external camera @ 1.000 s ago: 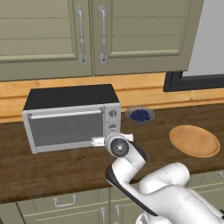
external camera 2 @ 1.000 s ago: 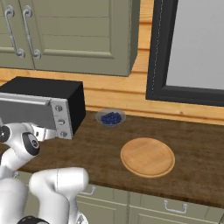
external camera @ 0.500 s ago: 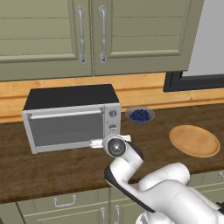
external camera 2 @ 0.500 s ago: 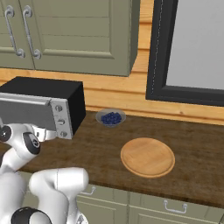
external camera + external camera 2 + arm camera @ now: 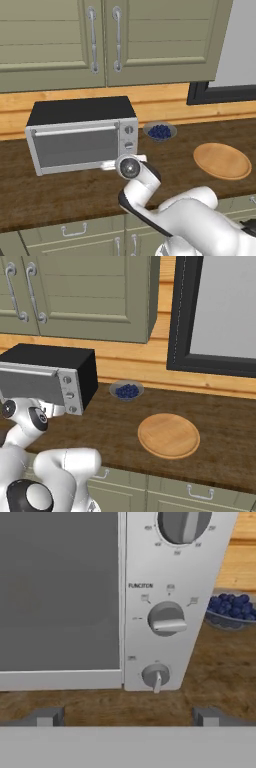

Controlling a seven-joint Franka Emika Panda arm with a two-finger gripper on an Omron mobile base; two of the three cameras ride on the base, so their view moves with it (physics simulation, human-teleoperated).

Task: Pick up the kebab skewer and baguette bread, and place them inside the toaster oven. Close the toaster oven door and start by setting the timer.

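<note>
Straight ahead of the gripper [image 5: 125, 718], the toaster oven [image 5: 82, 134] is standing close on the wooden counter [image 5: 60, 192]. Its two fingertips [image 5: 47, 717] are showing wide apart in the hand view, holding nothing, with bare counter lying between them. Just beyond them the knob panel is rising: the smallest knob [image 5: 155, 676] is sitting lowest and nearest, a bigger knob [image 5: 167, 618] above it under the word FUNCTION, and a third knob [image 5: 184, 526] is being cut off by the top edge. Beside the panel, the toaster oven door [image 5: 60, 592] is standing shut, its grey glass giving no look inside.

Past the oven's far side, a glass bowl of blueberries [image 5: 232, 609] is resting on the counter.

From the left base view, the arm's dark wrist joint is blocking the hand, so the fingers cannot be made out, yet the door's bar handle [image 5: 75, 130] is showing there. Both base views are also taking in a round wooden board [image 5: 168, 435] lying well off to the side, beyond the bowl, and green cupboards [image 5: 100, 40] hanging above.
</note>
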